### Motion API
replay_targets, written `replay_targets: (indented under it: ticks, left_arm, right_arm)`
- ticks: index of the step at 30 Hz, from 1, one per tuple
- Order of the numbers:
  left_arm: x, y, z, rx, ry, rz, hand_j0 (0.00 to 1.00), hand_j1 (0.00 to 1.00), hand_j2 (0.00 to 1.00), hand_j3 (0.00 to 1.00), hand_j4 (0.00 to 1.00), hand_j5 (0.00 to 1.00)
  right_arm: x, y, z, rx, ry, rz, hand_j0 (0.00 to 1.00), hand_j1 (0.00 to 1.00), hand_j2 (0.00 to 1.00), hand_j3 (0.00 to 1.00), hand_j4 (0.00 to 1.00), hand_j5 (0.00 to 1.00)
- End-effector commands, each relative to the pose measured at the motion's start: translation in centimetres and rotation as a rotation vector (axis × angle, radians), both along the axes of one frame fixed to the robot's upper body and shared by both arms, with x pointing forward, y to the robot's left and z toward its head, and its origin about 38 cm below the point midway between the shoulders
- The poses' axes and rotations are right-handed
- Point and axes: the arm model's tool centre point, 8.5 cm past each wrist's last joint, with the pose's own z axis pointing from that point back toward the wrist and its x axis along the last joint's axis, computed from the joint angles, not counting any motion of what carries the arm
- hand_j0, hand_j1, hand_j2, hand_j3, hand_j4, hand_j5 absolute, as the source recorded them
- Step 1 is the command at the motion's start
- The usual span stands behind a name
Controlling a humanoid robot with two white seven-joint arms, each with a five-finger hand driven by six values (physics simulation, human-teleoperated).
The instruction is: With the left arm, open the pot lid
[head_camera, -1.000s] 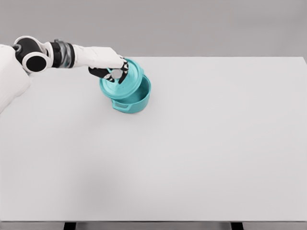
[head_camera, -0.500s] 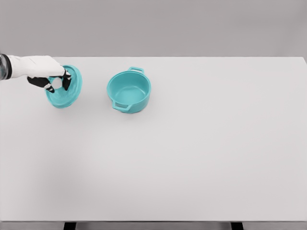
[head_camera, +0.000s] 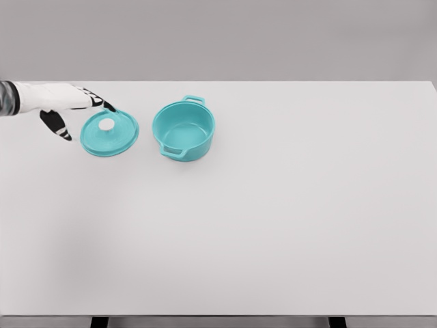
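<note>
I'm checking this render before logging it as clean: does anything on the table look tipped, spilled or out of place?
Nothing stands out. The pot stands upright and empty, the lid lies flat on the table to its left, knob up, and the left hand is open beside it.

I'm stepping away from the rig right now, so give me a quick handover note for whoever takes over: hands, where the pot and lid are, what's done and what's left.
Left hand: at the table's far left, fingers spread, holding nothing, just beside the lid.
Right hand: not in view.
Lid: lying flat on the table, white knob up, to the left of the pot and apart from it.
Pot: upright and uncovered, nothing visible inside.
Done: lid is off the pot, set down and released.
Left: probably only drawing the left arm clear of the lid.
</note>
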Motion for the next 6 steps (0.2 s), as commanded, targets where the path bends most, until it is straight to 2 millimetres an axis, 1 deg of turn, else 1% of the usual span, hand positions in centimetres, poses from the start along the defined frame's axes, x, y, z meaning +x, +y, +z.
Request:
replay_targets:
  ticks: [1,2,3,5,6]
  left_arm:
    - [0.2,3.1,0.2,-0.096,0.011,0.114,1.00,1.00,1.00,1.00,1.00,1.00]
    - [0.1,4.5,-0.2,-0.102,0.026,0.158,1.00,1.00,1.00,1.00,1.00,1.00]
    - [-0.1,5.3,-0.7,-0.100,0.039,0.183,1.00,1.00,1.00,1.00,1.00,1.00]
    - [-0.2,5.9,-1.1,-0.099,0.048,0.202,1.00,1.00,1.00,1.00,1.00,1.00]
    - [-0.2,5.9,-1.1,-0.099,0.048,0.202,1.00,1.00,1.00,1.00,1.00,1.00]
  right_arm:
    - [0.0,0.0,0.0,0.000,0.000,0.000,1.00,1.00,1.00,1.00,1.00,1.00]
    - [0.0,0.0,0.0,0.000,0.000,0.000,1.00,1.00,1.00,1.00,1.00,1.00]
    - [0.0,0.0,0.0,0.000,0.000,0.000,1.00,1.00,1.00,1.00,1.00,1.00]
    - [0.0,0.0,0.0,0.000,0.000,0.000,1.00,1.00,1.00,1.00,1.00,1.00]
    - [0.0,0.0,0.0,0.000,0.000,0.000,1.00,1.00,1.00,1.00,1.00,1.00]
